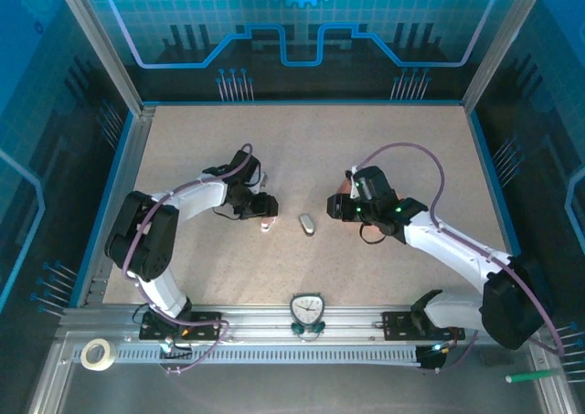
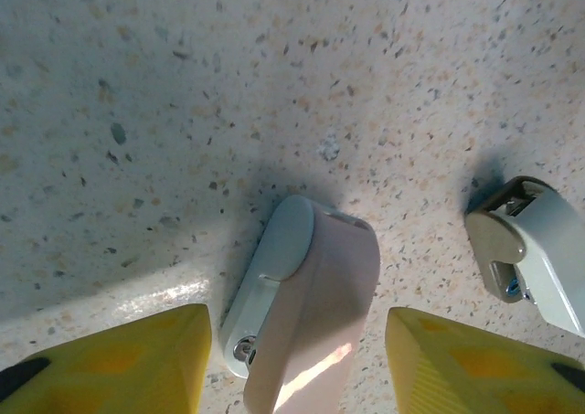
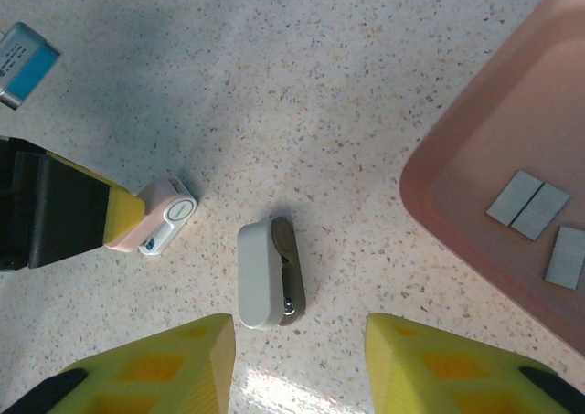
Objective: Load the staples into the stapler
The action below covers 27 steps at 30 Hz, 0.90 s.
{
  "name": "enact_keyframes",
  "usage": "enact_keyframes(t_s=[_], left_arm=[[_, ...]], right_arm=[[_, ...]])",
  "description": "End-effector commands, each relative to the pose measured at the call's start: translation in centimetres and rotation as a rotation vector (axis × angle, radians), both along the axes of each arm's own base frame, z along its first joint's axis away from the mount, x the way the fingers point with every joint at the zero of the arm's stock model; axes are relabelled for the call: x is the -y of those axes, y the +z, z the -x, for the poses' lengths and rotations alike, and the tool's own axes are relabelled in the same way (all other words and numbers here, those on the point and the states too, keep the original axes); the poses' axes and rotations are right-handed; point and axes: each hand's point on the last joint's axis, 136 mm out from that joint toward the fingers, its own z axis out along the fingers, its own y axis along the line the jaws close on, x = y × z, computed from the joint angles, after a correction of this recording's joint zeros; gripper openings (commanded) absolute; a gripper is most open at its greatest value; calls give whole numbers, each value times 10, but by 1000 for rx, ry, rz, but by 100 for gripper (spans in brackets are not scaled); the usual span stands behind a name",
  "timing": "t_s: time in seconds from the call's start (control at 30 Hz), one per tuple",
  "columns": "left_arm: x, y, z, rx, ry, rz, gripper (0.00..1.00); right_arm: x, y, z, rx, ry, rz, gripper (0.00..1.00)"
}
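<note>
Evidently nothing loaded: staples [image 3: 539,222] lie in pink tray [image 3: 475,140]. The stapler [image 2: 311,304] rests on bench inside left hand [image 2: 297,350], fingers spread, not gripping. Grey metal piece [image 3: 265,275] lies apart, left of right hand [image 3: 297,341], spread, empty.

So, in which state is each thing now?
Pale pink plastic mini stapler: on the table, not gripped.
Small grey plastic-and-metal piece: lying apart from it.
Grey metal staple strips: loose in salmon-pink shallow tray.
Left gripper: jaws open around stapler.
Right gripper: jaws open, empty.
</note>
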Motion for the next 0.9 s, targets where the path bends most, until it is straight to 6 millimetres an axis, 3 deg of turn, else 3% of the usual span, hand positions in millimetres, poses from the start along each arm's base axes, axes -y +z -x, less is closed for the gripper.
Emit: enact_keyframes(t_s=[0.0, 0.3, 0.6, 0.77, 0.87], left_arm=[[12, -4, 11, -45, -12, 52, 52], [47, -8, 14, -53, -73, 93, 50], [86, 7, 14, -26, -120, 156, 49], [83, 23, 9, 29, -119, 136, 54], [70, 45, 0, 114, -114, 78, 62]], right_arm=[[8, 0, 2, 9, -12, 13, 42], [13, 3, 5, 25, -25, 8, 42], [23, 11, 6, 51, -49, 7, 43], [32, 15, 3, 71, -64, 28, 43], [50, 21, -2, 109, -91, 68, 44]])
